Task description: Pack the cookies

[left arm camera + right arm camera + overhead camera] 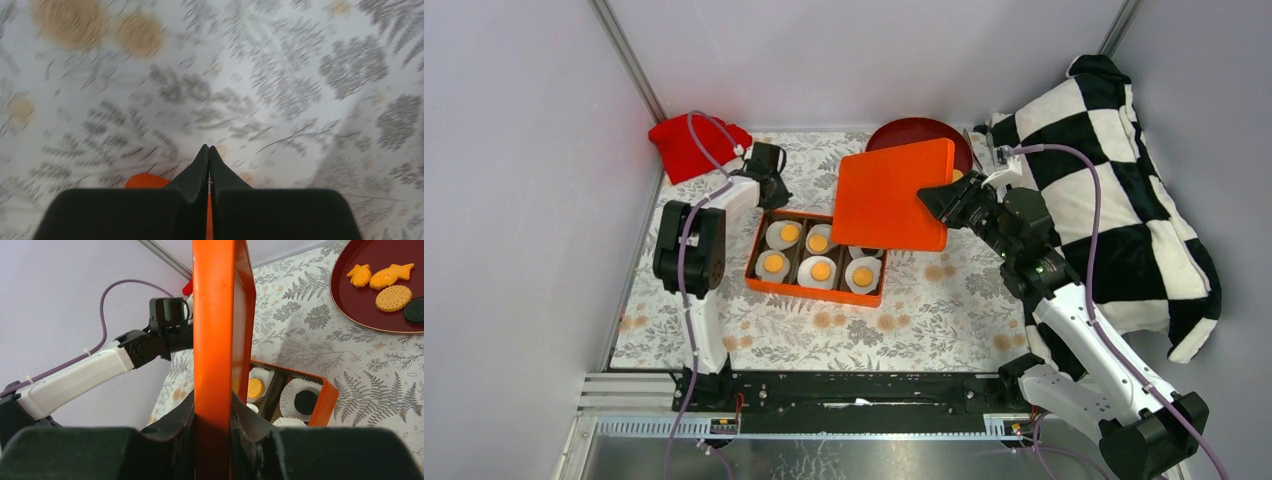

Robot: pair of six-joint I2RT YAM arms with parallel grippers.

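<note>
Fern-print tablecloth (944, 310) carries the orange box (816, 292), with cookies (821, 270) seated in its paper cups. Right gripper (212, 407) clamps the orange lid (892, 195) by its edge, evidently for capping. Left gripper (209, 150), shut and empty, rests by the box's corner, possibly steadying it

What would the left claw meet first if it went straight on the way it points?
Most likely the white fern-printed tablecloth: the shut left claw points down at it, and its wrist view shows nothing between. The orange rectangular box edge sits just beside the tips, so depth is uncertain.
</note>
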